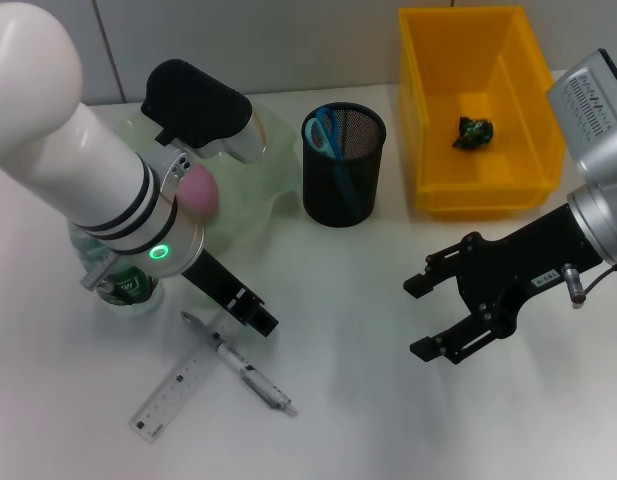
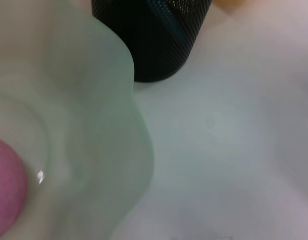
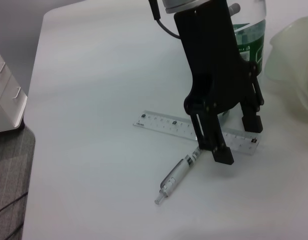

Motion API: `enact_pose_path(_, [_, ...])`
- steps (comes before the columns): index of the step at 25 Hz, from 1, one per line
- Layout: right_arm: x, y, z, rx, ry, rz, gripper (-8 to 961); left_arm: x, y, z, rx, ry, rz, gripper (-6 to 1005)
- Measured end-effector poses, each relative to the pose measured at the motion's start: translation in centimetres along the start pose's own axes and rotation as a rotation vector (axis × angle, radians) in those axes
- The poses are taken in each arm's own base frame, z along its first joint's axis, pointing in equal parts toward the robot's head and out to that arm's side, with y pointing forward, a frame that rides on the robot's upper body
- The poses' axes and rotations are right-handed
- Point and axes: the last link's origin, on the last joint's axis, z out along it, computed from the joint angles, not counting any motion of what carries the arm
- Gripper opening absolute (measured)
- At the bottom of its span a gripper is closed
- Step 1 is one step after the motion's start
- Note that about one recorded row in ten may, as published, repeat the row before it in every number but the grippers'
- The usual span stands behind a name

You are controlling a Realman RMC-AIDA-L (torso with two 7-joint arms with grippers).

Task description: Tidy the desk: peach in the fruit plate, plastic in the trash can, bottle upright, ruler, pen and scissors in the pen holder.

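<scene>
White table (image 1: 368, 400) carries the pen (image 1: 243, 372) lying across the ruler (image 1: 178, 388). Left claw (image 3: 234, 140), fingers apart, hovers over both; closing could pinch both at once. Right claw (image 1: 435, 316) waits spread nearby.

Bottle (image 1: 123, 285) largely hidden behind the left arm in the head view, cap unseen; top cut by the frame edge in the right wrist view. Peach (image 1: 199, 190) half covered by the arm, cropped and blurred in the left wrist view. Scissors (image 1: 323, 131) blades concealed inside the pen holder (image 1: 344, 168). Trash can (image 1: 479, 108) far rim in view. Dark crumpled item (image 1: 474, 132) inside too small to identify.
</scene>
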Motion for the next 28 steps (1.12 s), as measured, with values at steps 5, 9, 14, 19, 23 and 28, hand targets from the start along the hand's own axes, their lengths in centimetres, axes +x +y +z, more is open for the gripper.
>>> enact_pose_path(5, [0.0,0.01,0.0,0.0,0.0,0.0,810,-0.1,-0.04,0.06,0.0,-0.001,-0.002,612])
enact_pose_path(9, [0.0,0.03,0.0,-0.002,0.0,0.001,810,-0.16,-0.02,0.1,0.0,-0.002,0.0,607])
enact_pose_path(14, [-0.02,0.11,0.05,-0.007,-0.001,0.001,810,-0.26,0.04,0.22,0.002,-0.006,0.005,601])
enact_pose_path(19, [-0.03,0.13,0.06,-0.009,-0.001,0.002,810,-0.28,-0.04,0.24,0.009,-0.008,0.007,563])
enact_pose_path(23, [-0.03,0.15,0.06,-0.01,-0.001,0.004,809,-0.33,0.0,0.23,0.009,-0.013,0.007,494])
enact_pose_path(28, [-0.03,0.18,0.06,-0.012,-0.001,0.006,809,-0.31,0.03,0.1,0.008,-0.014,0.007,408])
